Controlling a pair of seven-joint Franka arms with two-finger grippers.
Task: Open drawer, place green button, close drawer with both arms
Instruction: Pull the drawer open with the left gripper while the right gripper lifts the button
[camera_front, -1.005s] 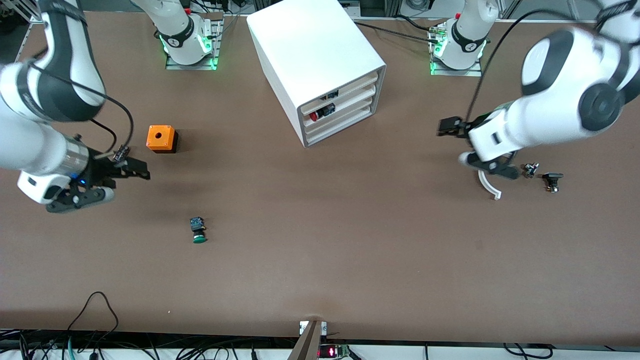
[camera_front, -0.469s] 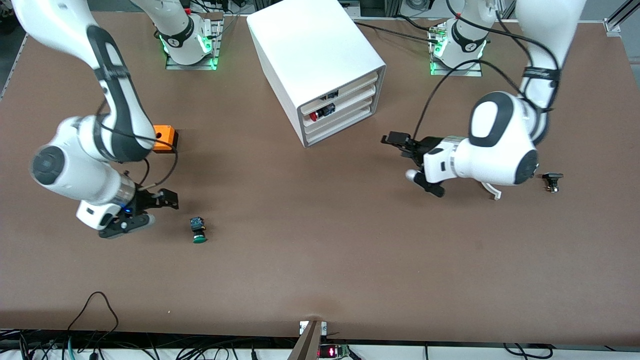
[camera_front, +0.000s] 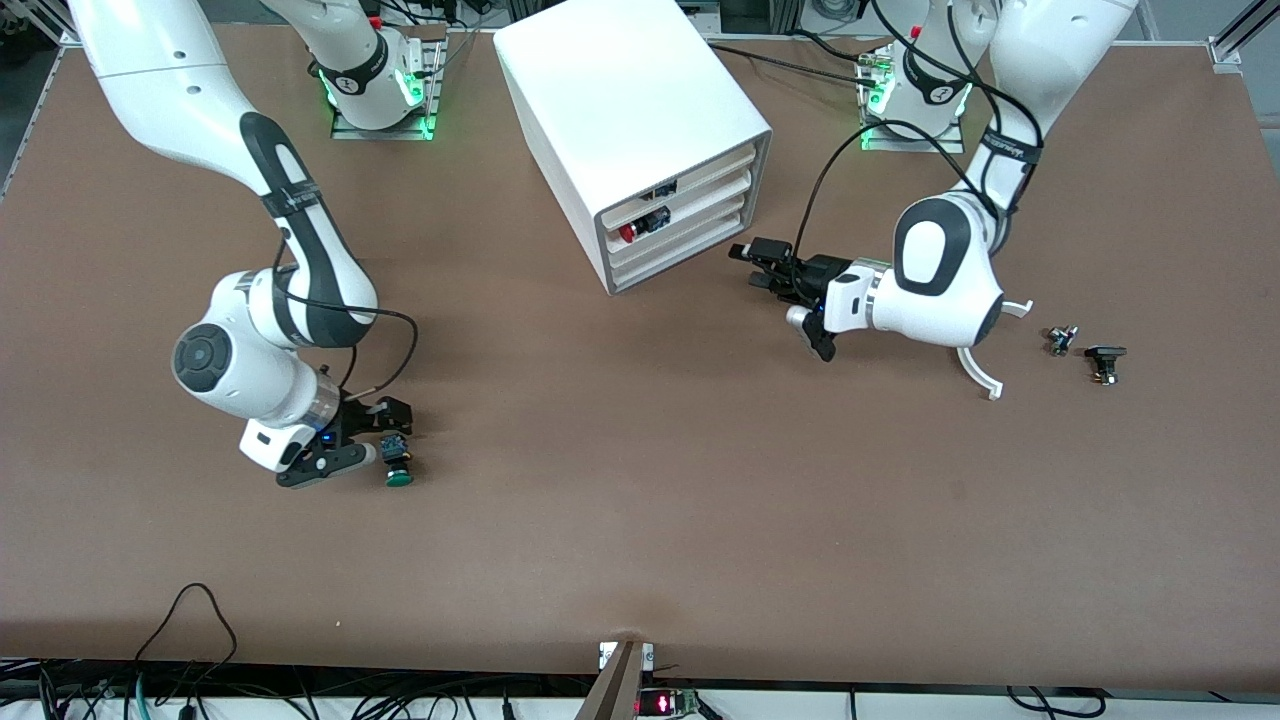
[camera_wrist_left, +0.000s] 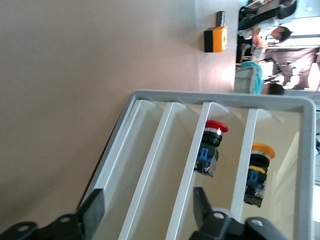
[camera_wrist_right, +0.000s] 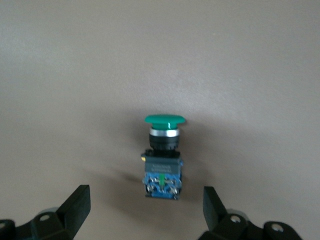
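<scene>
The green-capped button (camera_front: 398, 464) lies on its side on the table toward the right arm's end; in the right wrist view (camera_wrist_right: 162, 155) its blue part points at the gripper. My right gripper (camera_front: 386, 430) is open and low over its blue end, with one finger (camera_wrist_right: 77, 205) on each side and neither touching it. The white cabinet (camera_front: 630, 110) stands mid-table. Its third drawer (camera_front: 690, 234) is pushed in. My left gripper (camera_front: 750, 266) is open just in front of the cabinet's face, level with the lower drawers (camera_wrist_left: 165, 175), and touches nothing.
A red-capped button (camera_wrist_left: 212, 145) lies in the second tray and a yellow-capped one (camera_wrist_left: 257, 170) in the top tray. An orange cube (camera_wrist_left: 216, 39) sits toward the right arm's end. A white curved piece (camera_front: 985, 378) and two small dark parts (camera_front: 1104, 361) lie toward the left arm's end.
My right gripper has swung down to the green button. My left gripper has moved from near the small parts to the cabinet's front. The button and drawers have not moved.
</scene>
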